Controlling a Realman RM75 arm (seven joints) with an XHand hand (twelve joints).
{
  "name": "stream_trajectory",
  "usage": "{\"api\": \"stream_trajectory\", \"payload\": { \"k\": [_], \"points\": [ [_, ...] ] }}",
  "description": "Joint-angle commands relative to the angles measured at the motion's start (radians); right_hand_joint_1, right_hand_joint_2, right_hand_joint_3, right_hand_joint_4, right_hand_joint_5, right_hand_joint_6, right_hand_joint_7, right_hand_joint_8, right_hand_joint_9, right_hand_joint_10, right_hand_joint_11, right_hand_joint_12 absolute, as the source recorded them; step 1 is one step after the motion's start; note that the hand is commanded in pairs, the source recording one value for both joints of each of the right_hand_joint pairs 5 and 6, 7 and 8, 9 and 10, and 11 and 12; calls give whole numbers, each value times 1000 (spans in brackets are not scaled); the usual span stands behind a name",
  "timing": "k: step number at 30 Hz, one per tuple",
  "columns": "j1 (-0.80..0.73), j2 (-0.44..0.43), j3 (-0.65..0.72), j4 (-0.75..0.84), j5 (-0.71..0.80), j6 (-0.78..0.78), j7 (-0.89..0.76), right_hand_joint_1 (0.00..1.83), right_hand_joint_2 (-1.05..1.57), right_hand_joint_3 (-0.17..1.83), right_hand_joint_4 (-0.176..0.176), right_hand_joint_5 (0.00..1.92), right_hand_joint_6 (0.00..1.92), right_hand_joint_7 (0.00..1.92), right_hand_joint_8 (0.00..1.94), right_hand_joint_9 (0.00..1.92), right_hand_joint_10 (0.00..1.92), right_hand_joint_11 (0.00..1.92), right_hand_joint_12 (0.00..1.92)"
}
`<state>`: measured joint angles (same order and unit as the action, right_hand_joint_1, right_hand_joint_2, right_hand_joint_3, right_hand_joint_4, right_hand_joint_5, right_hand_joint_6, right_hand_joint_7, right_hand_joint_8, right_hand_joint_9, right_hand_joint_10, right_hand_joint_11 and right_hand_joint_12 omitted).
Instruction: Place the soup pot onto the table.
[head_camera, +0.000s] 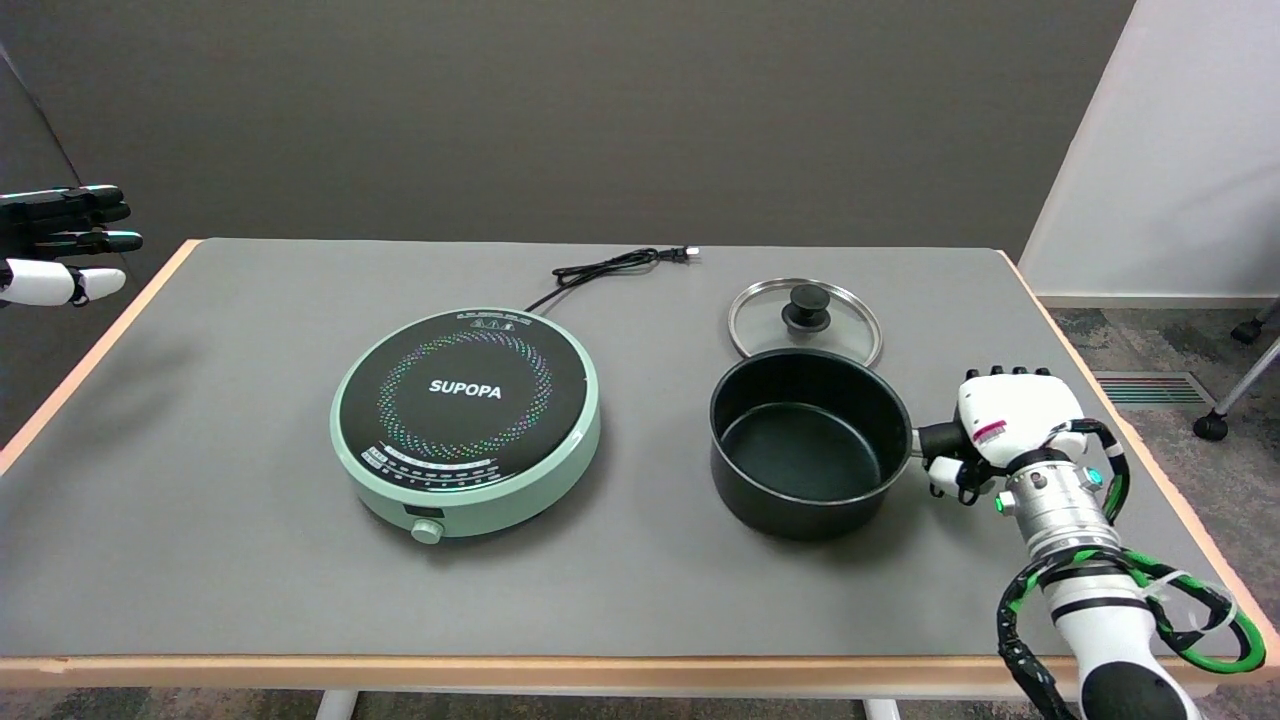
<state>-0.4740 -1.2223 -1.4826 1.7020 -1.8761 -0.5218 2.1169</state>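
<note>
The black soup pot (806, 440) stands upright and uncovered on the grey desk (200, 520), right of centre, its inside bare. The right hand (990, 430) is wrapped around the pot's short black handle (935, 438) at the pot's right side, fingers clamped on it. Just behind the pot, a glass lid (805, 318) with a black knob lies flat on the desk. To the left, well apart, sits a round mint-green induction cooker (468, 418) marked SUPOPA, its black cord (610, 268) trailing toward the far edge.
</note>
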Motion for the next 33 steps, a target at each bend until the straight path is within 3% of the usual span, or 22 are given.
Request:
{"api": "stream_trajectory", "payload": {
  "k": [1,3,4,5,6,7,8,10,17,20,28,33],
  "points": [
    [-5,-4,-50,-1,-90,-94,-6,706,794,1083,-67,1232,1232,1232,1232,1232,1232,1232,1232],
    [-8,-6,-43,14,-91,-94,-7,736,388,1430,-1,1102,1102,1102,1102,1102,1102,1102,1102],
    [-9,-7,-40,18,-91,-94,-7,781,84,1578,73,980,980,980,980,980,980,980,980],
    [-9,-7,-37,24,-91,-93,-7,848,-220,1561,168,829,829,829,829,829,829,829,829],
    [-9,-7,-34,30,-91,-88,-7,877,-330,1425,147,747,747,747,747,747,747,747,747],
    [-9,-7,-31,34,-91,-85,-7,924,-408,1289,151,661,661,661,661,661,661,661,661],
    [-9,-7,-27,37,-91,-81,-8,938,-467,1191,125,673,673,673,673,673,673,673,673],
    [-7,-7,-22,39,-91,-74,-9,931,-514,1138,95,616,616,616,616,616,616,616,616],
    [9,3,-4,43,-91,-55,-10,963,-687,942,107,180,180,180,180,180,180,180,180],
    [21,10,8,58,-91,-60,-10,921,-687,876,83,35,35,35,35,35,35,35,35],
    [105,15,25,97,-84,-60,-10,914,-654,754,73,0,0,0,0,0,0,0,0],
    [180,7,25,109,-59,-30,-10,894,-581,613,85,0,0,0,0,0,0,0,0]
  ]
}}
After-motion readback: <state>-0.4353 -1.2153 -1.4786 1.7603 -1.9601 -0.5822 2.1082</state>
